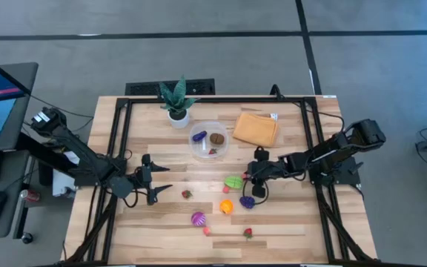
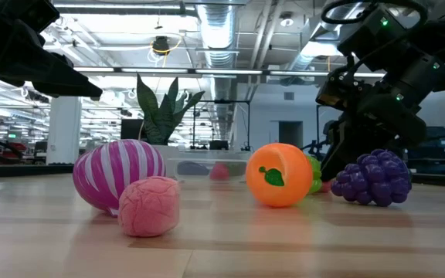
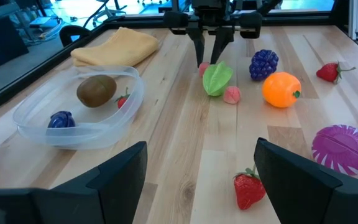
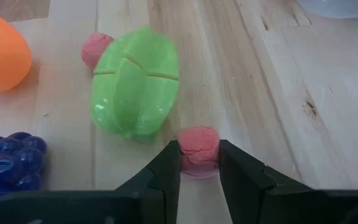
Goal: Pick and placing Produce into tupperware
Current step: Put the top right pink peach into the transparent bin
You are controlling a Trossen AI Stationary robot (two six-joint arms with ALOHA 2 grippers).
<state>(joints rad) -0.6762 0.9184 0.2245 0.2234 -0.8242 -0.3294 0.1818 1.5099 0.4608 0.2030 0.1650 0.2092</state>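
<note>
The clear tupperware [image 1: 196,150] stands at the table's far middle. It holds a brown piece [image 3: 96,90], a purple piece [image 3: 61,119] and a red strawberry [image 3: 123,101]. On the wood lie a green fruit [image 4: 134,81], an orange [image 1: 226,206], purple grapes [image 1: 247,201], a magenta striped piece [image 1: 198,218] and two strawberries [image 1: 187,194] [image 1: 248,232]. My right gripper [image 4: 199,165] is shut on a small pink-red piece [image 4: 199,149] beside the green fruit. My left gripper [image 3: 201,180] waits open at the table's left. My right gripper pinches the small pink-red piece by its two opposite sides [image 4: 197,144] between its fingertips [image 4: 166,168]. The fingers slant down from the table's right side. The piece sits low at the table top, close against the green fruit's edge; whether it is clear of the wood, I cannot tell.
A folded orange cloth [image 1: 255,128] lies far right of the tub, and a potted plant [image 1: 176,100] stands at the far edge. Another small pink piece [image 4: 96,48] lies in front of the green fruit. Black frame rails [image 1: 121,126] run along the table's sides.
</note>
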